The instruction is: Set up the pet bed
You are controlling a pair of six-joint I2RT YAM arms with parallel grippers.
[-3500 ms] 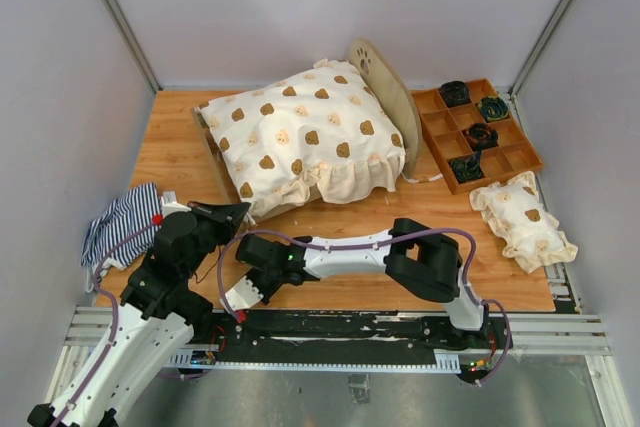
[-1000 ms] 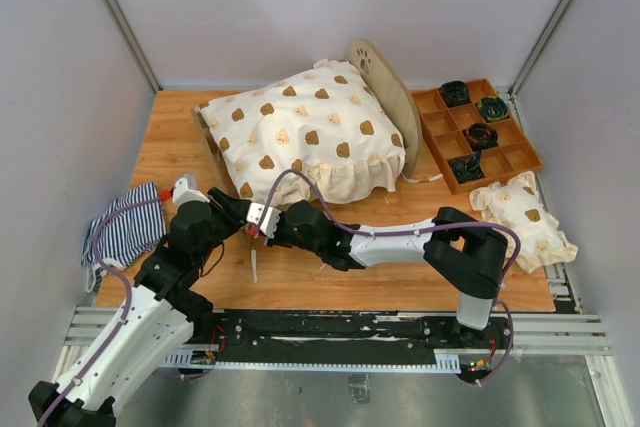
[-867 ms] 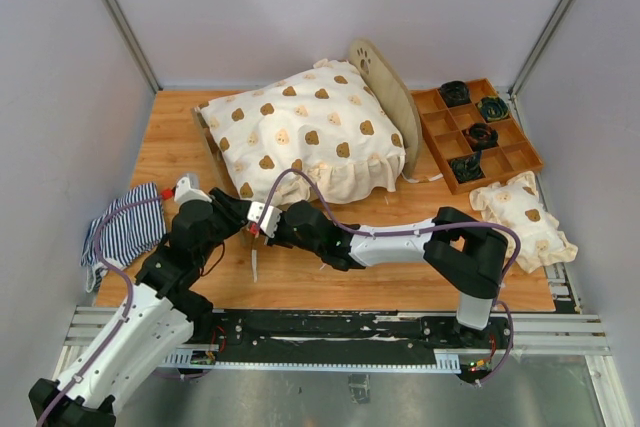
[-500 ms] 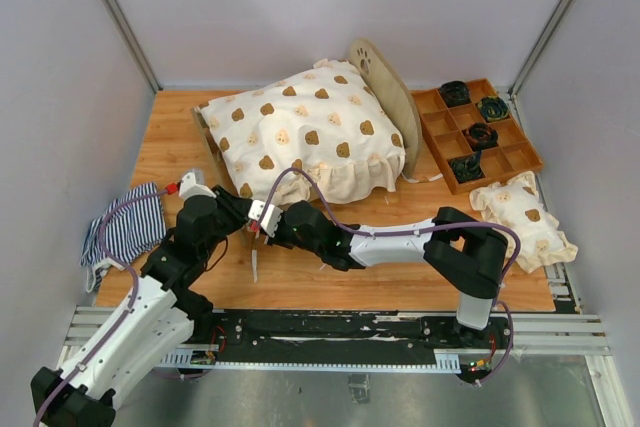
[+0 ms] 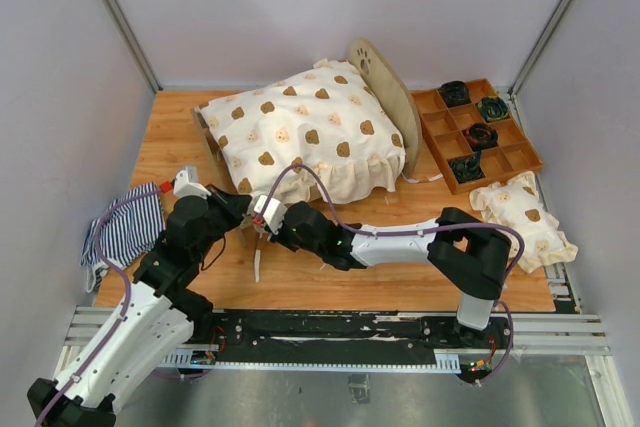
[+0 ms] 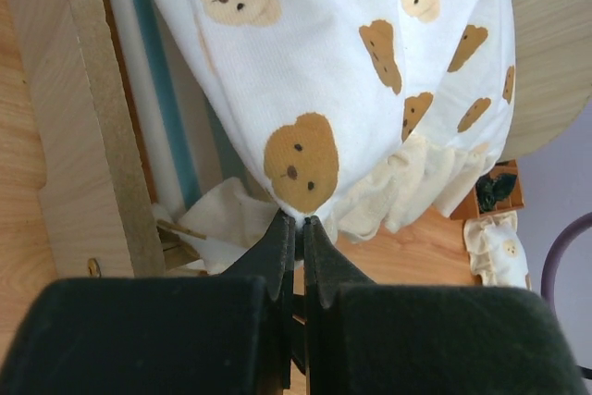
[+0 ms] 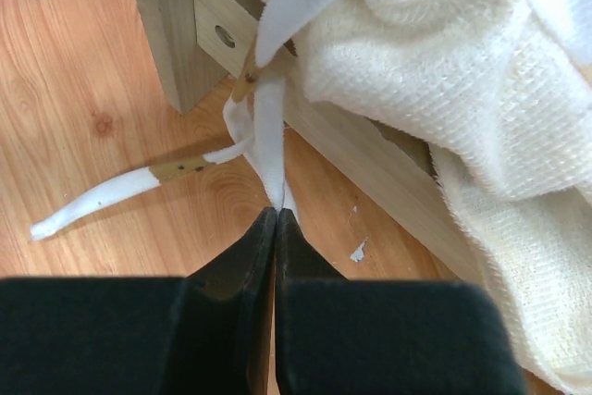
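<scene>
At the 7 o'clock corner of the pet bed (image 5: pixel 385 87), left gripper (image 6: pixel 296 228) pinches the bear-print cover (image 6: pixel 370 108) hem, right gripper (image 7: pixel 277 215) a white tie (image 7: pixel 271 136); bed runs toward 1 o'clock

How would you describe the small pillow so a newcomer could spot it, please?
At the right edge of the table sits a brown tray with square compartments. In front of it, toward the near edge, lies the small pillow. It shares the bear print of the big cover on the bed, but is far smaller and lies alone.

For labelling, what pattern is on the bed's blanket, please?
The blanket: white with brown bear faces; left wrist view.
</scene>
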